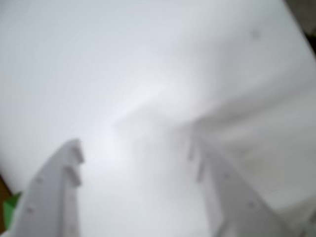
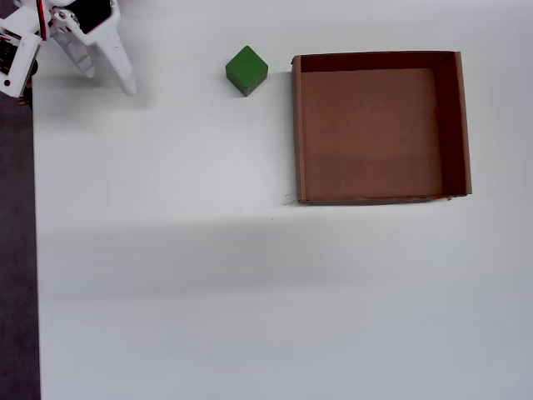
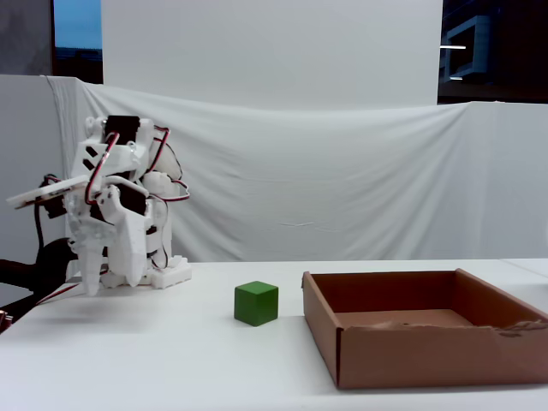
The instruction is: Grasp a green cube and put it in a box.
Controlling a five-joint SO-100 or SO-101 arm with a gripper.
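The green cube [image 2: 246,70] [image 3: 256,303] rests on the white table, just left of the box and apart from it. The brown cardboard box [image 2: 296,125] [image 3: 428,355] stands empty, its floor bare. My white gripper [image 2: 107,79] [image 3: 111,284] hangs open at the table's far left corner in the overhead view, well left of the cube. In the blurred wrist view the gripper [image 1: 134,148] shows only white table between its fingers [image 1: 59,187]. A green sliver [image 1: 10,208] sits at that view's lower left edge; whether it is the cube I cannot tell.
The table's left edge [image 2: 33,250] borders dark floor in the overhead view. The arm's base [image 3: 163,274] stands at the back left before a white cloth backdrop [image 3: 342,188]. White table surface [image 2: 250,300] spreads in front of the cube and box.
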